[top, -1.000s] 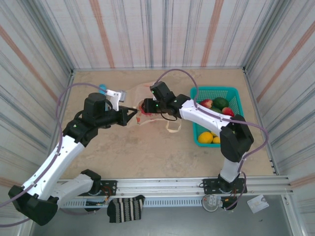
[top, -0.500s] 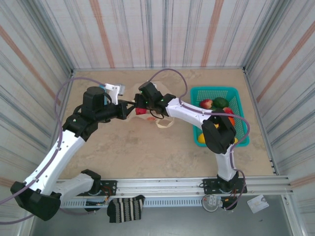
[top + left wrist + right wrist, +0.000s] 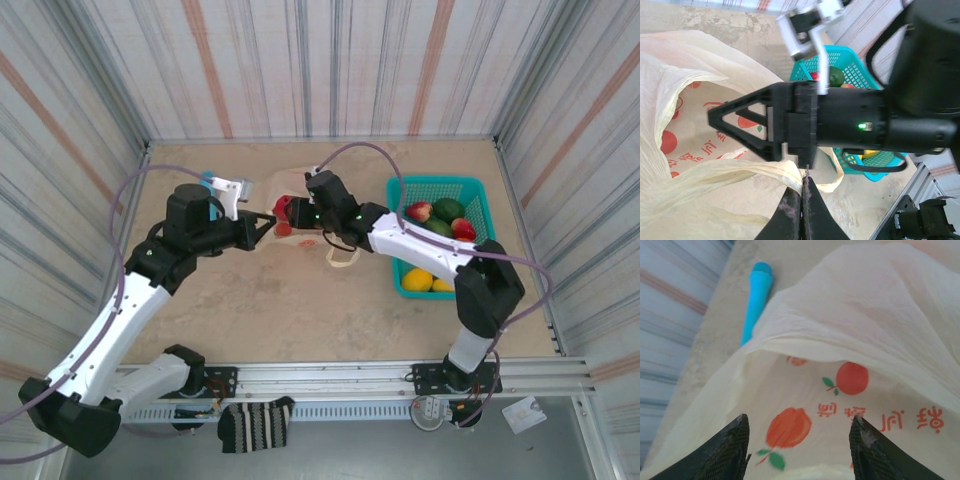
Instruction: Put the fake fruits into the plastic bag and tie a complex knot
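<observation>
The left gripper [image 3: 802,181] pinches the rim, likely the surest hold, of the thin, limp bag [image 3: 690,65] near the table's [image 3: 300,300] far edge, while the right gripper [image 3: 800,422] hangs spread and empty above.

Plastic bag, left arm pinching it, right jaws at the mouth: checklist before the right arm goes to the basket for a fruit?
1. Left gripper jaws shut on the plastic bag rim: ok.
2. Bag mouth held open, printed inner wall visible in the right wrist view: ok.
3. Right gripper jaws open, nothing between them: ok.
4. Fake fruits waiting in the teal basket: ok.
5. Fruit already inside the bag: cannot tell.
6. Loose handle clear of the right arm's path: cannot tell.
</observation>
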